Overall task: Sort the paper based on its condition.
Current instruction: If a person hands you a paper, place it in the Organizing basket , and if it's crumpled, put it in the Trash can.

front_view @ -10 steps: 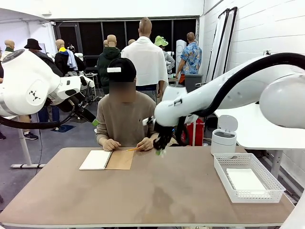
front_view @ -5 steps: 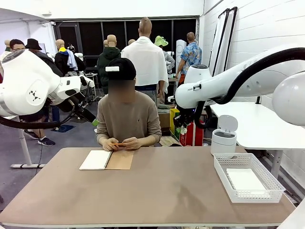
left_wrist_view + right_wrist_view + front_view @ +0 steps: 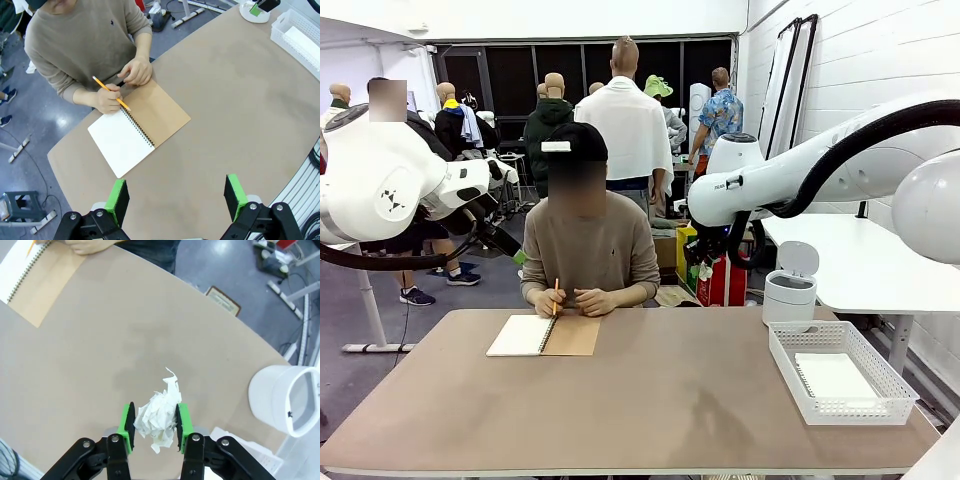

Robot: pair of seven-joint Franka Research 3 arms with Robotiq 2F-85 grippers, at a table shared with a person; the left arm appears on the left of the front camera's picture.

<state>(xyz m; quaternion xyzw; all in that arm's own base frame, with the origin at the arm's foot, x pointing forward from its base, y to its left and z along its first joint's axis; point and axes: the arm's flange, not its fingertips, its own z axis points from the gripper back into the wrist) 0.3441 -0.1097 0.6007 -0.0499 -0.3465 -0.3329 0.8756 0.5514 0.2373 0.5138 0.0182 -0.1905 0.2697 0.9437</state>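
Right gripper (image 3: 153, 426) jaws clamped on a crumpled paper ball (image 3: 158, 419), held high above the counter (image 3: 100, 355), near the white bin (image 3: 285, 397). Ball looks light, soft, springy; a mid-wad pinch suits it. Left gripper (image 3: 175, 196) jaws wide open, empty, above the notebook (image 3: 137, 127).

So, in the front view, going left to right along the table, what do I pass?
Notebook, person's hands with a pencil at its far edge → right hand hanging above the table's far edge, clamped on crumpled paper → white bin → white basket holding flat paper.
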